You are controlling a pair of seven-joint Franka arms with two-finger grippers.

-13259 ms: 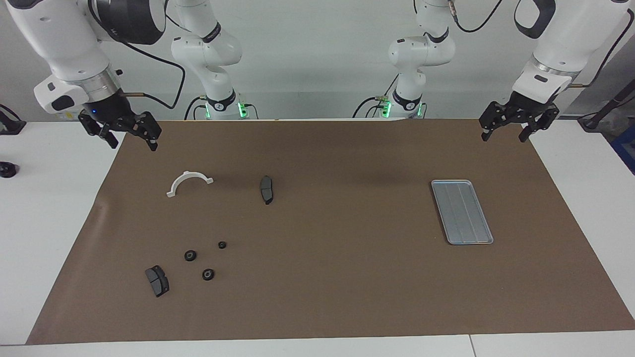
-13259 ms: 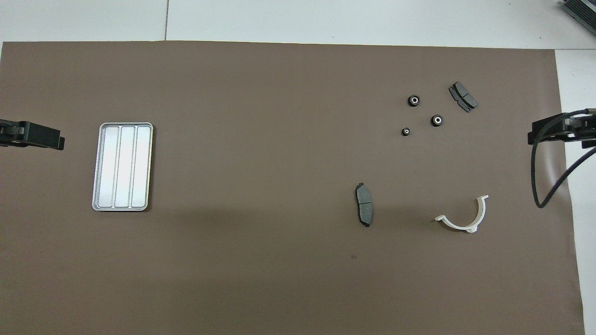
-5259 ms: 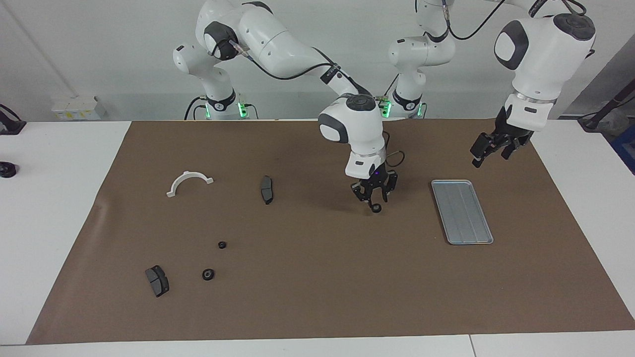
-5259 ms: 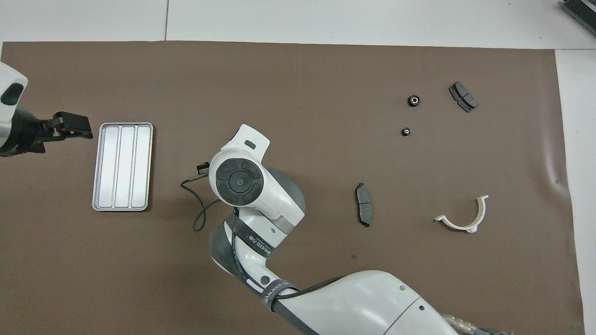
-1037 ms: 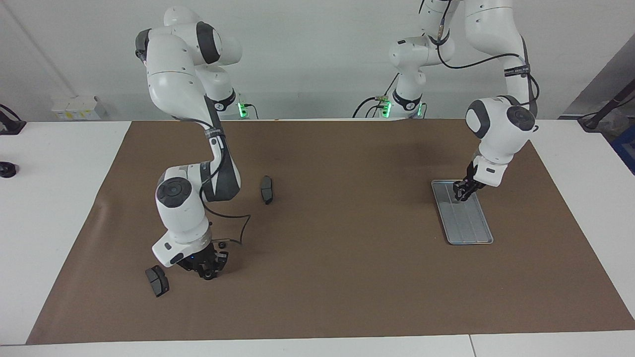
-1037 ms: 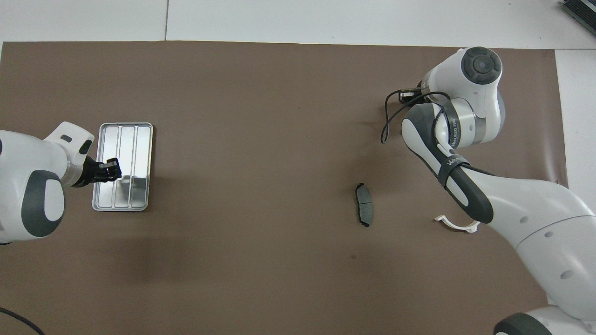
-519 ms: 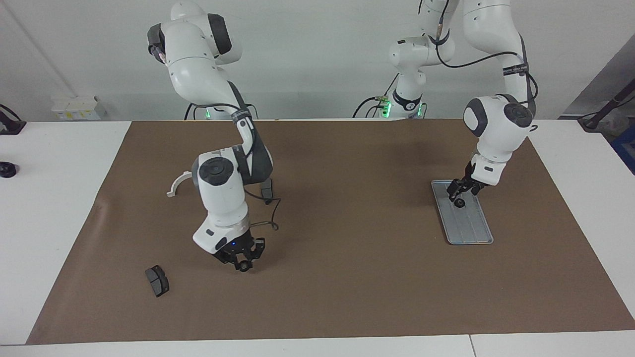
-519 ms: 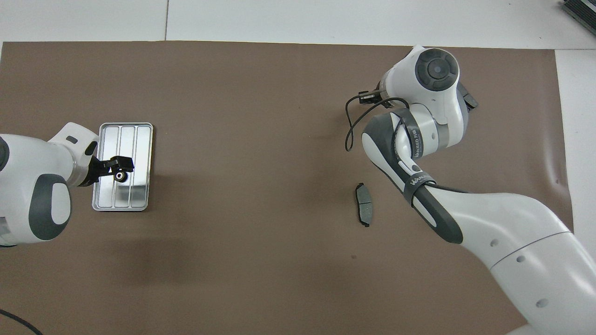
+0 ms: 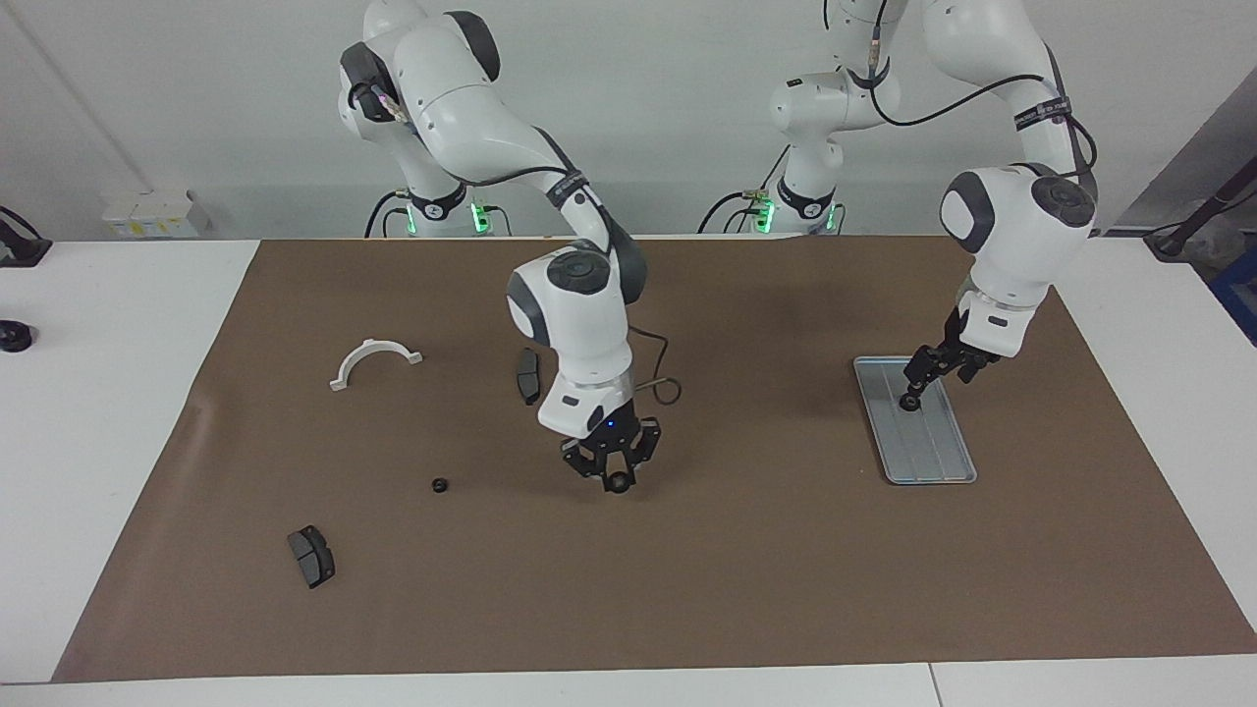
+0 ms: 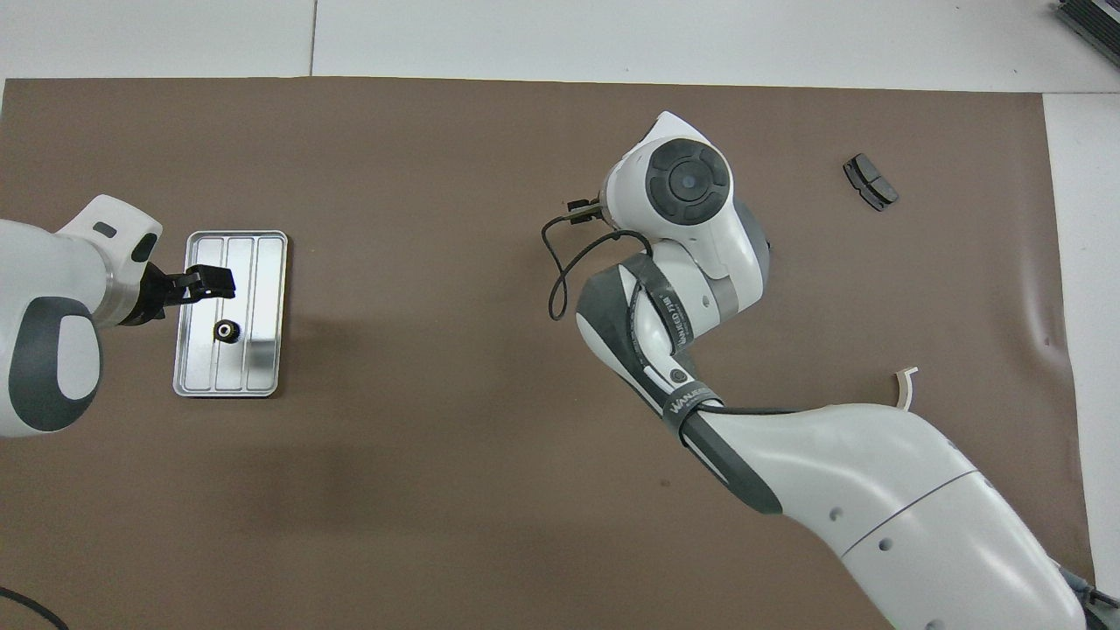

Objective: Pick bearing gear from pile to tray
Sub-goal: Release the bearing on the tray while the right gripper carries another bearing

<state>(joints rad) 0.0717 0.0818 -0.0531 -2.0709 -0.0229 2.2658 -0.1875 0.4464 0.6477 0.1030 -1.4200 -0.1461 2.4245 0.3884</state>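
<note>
While ring (image 9: 618,483) sits between right gripper (image 9: 611,465) fingers, tray (image 9: 934,460) well apart.

Brown mat (image 9: 766,570) is covering most of the white table (image 9: 1159,393). Small black object (image 9: 12,337) is sitting on bare tabletop just off the mat, at the right arm's end. White box (image 9: 147,211) is sitting by the wall nearby.
</note>
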